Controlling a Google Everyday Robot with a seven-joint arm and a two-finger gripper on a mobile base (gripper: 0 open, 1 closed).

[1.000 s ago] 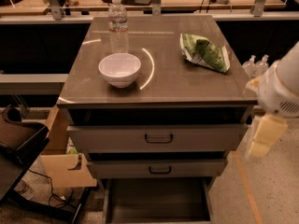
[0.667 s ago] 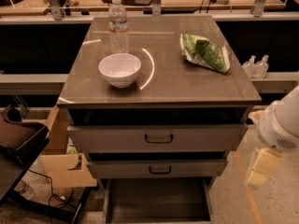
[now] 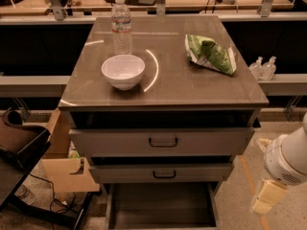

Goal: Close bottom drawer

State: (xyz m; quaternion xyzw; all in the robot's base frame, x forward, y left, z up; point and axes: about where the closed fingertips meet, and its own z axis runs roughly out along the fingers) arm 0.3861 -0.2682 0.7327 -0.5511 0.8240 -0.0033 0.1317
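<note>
- Bottom drawer (image 3: 160, 206), the lowest grey-brown metal drawer of the cabinet: sits at 6 o'clock in the camera view, pulled well out. Its dark box interior is open to view and looks empty. Its front panel and handle fall at or below the frame edge and cannot be made out.
- Middle grey-brown drawer front with black bar handle (image 3: 164, 174): directly at 12 o'clock from the open drawer, standing slightly proud of the cabinet.
- Taller top drawer front (image 3: 163, 142): above that, also a little ajar, with a dark gap under the cabinet's brown top (image 3: 168, 92).
- Gripper (image 3: 263, 202), cream-coloured, hanging below the white rounded arm housing (image 3: 288, 159): at about 4 o'clock in the frame, off the drawer's right side at its 3 o'clock. It is near the drawer but clear of it and touches nothing. It is spread fully open.
- On the top: white ceramic bowl (image 3: 123, 71) at 10 o'clock, clear plastic water bottle (image 3: 121, 25) just behind it, crumpled green snack bag (image 3: 210, 54) at 1 o'clock.
- Step in hand (judgement): approach, with no contact made and the drawer fully to close.
- Next move (judgement): bring the gripper round to the drawer's front face, centre it, then push straight toward 12 o'clock. An off-centre push could skew the drawer on its runners.
</note>
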